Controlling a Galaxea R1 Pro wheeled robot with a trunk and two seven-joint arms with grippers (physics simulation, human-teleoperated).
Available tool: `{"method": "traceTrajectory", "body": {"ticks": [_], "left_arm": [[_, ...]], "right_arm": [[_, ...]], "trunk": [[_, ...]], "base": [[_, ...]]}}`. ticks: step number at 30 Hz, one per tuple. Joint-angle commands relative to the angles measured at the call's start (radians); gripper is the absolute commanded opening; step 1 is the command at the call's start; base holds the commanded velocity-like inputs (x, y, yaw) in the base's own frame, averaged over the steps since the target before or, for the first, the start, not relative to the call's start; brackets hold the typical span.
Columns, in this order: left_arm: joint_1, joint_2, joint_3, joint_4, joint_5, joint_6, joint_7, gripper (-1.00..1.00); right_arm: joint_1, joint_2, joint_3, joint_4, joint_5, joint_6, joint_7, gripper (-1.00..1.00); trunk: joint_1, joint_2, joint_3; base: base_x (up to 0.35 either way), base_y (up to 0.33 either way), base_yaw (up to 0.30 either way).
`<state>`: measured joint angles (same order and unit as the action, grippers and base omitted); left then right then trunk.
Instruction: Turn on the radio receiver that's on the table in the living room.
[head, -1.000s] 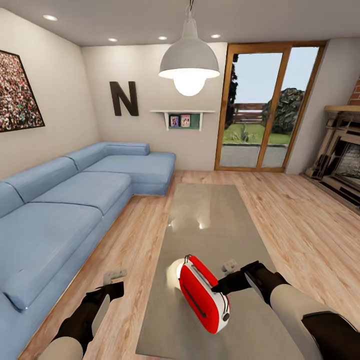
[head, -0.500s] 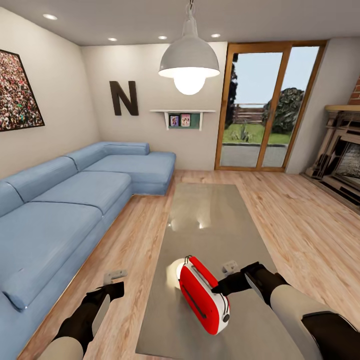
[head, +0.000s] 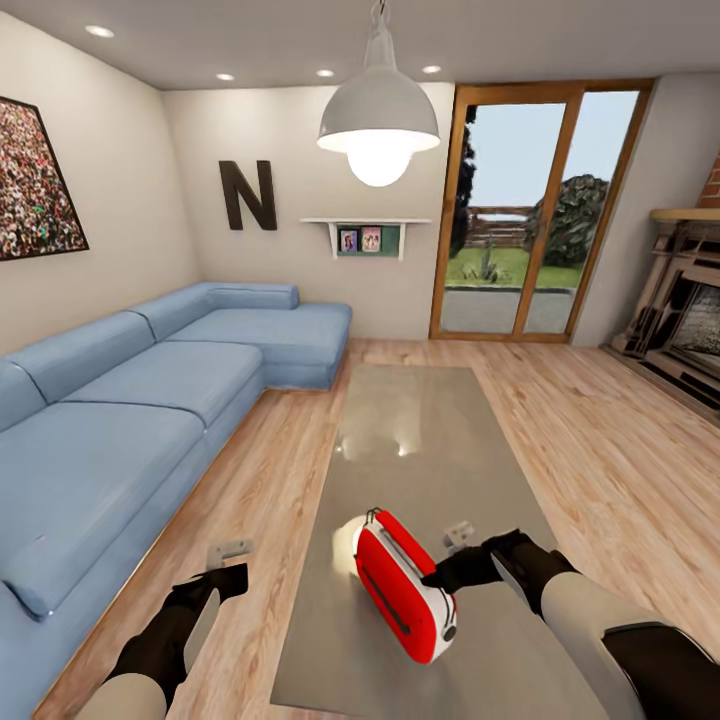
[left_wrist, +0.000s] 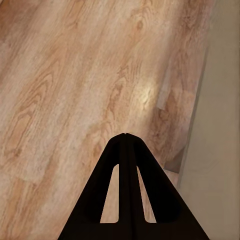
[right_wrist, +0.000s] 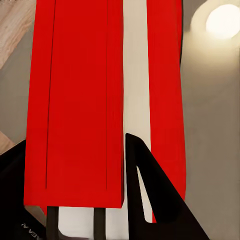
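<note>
The radio receiver (head: 402, 583) stands at the near end of the table (head: 420, 440). The right tool (head: 432, 578), pressed together, has its tip against the radio receiver's side. The left tool (left_wrist: 125, 137), fingers pressed together, hangs over the wood floor (left_wrist: 65, 90) beside the table.

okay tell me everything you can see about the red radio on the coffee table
The radio receiver is a small rounded box, bright glossy red like plastic, with white end faces, a long dark slot along its red side and a small dark knob at its near end. It lies tilted on the near part of the glossy grey table. The right gripper has its fingertips at the radio's side. In the right wrist view a white band runs between red panels.
</note>
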<state>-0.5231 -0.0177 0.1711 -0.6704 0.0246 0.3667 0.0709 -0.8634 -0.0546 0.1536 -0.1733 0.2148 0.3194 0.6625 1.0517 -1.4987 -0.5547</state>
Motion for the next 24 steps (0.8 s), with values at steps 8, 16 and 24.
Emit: {"method": "traceTrajectory", "body": {"ticks": [8,16,24], "left_arm": [[0.0,-0.001,-0.001,0.0,0.0,0.001,0.0,-1.0],[0.0,-0.001,-0.001,0.0,0.0,0.001,0.0,-1.0],[0.0,-0.001,-0.001,0.0,0.0,0.001,0.0,-1.0]], "right_arm": [[0.0,0.001,-0.005,0.002,-0.006,-0.002,0.0,-1.0],[0.0,0.001,-0.005,0.003,-0.006,-0.002,0.0,-1.0],[0.0,0.001,-0.006,0.003,-0.006,-0.002,-0.004,-1.0]], "trunk": [[0.012,-0.021,-0.009],[0.012,-0.021,-0.009],[0.012,-0.021,-0.009]], "base": [[0.0,0.0,0.0],[0.0,0.0,0.0],[0.0,0.0,0.0]]}}
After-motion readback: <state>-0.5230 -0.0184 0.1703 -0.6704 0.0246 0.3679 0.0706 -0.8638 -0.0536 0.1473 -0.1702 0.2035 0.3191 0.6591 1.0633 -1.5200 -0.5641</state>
